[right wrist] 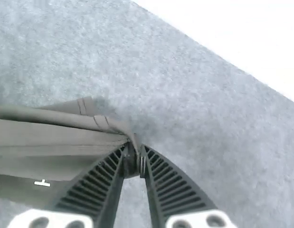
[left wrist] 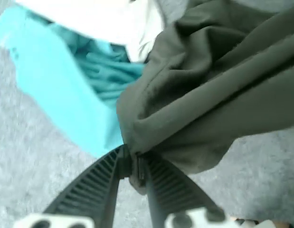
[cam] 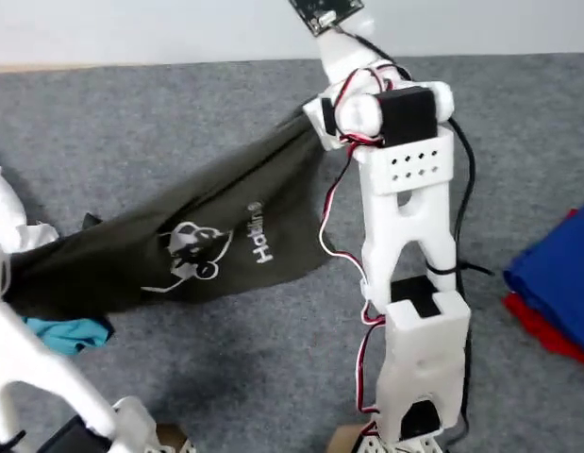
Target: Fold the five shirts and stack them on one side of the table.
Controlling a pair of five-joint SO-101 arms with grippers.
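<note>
Five shirts, two claws, dark shirt (cam: 216, 222) clamped in left claw (left wrist: 132, 167) and right claw (right wrist: 134, 162), strung between them, teal shirt (left wrist: 66, 88) and white shirt (left wrist: 104, 19) just past left claw, high view: blue shirt (cam: 556, 269) overlapping red shirt (cam: 542, 327).

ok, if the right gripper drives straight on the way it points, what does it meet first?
The right gripper is shut on an edge of the dark shirt, so that fold comes first. Beyond it, probably just the grey table; nothing else seems to lie ahead, though depth is unclear.
</note>
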